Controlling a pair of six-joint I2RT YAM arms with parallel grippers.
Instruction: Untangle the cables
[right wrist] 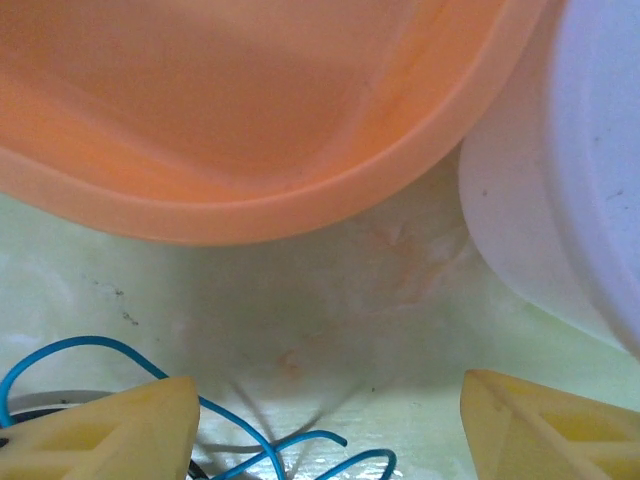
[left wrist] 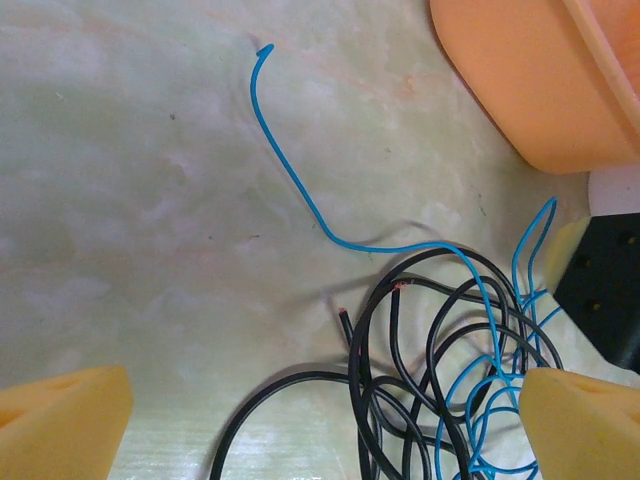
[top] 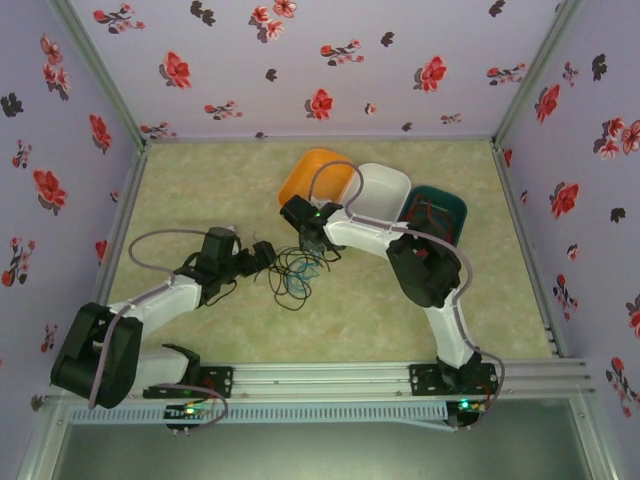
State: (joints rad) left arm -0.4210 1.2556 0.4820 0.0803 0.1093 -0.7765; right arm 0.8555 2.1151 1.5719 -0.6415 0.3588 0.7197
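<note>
Cables (top: 293,272): one tangled heap on the table (top: 200,180), just on the near side of the orange tray (top: 318,175), between the two grippers.

Left gripper (top: 268,255): at the left side of the heap. Jaws spread fully, nothing clamped. In its wrist view the coils lie between the yellow pads (left wrist: 60,420), crowded toward one of them.

Right gripper (top: 318,245): between the heap and the orange tray's near wall. Jaws well apart, nothing held. Blue loops lie by one pad (right wrist: 100,430).

Appearance: the blue cable (left wrist: 300,190) is thin, with one free end running clear of the heap and the rest threaded through the black cable (left wrist: 400,330). The black cable lies in several overlapping coils, with two cut ends showing reddish tips.

Surroundings: the white tray (top: 385,190) is just beside the orange tray, and the green tray (top: 440,212) is beyond it. There are faint red lines inside the green tray, too small to identify. The right arm's wrist overhangs the orange tray's near rim.
</note>
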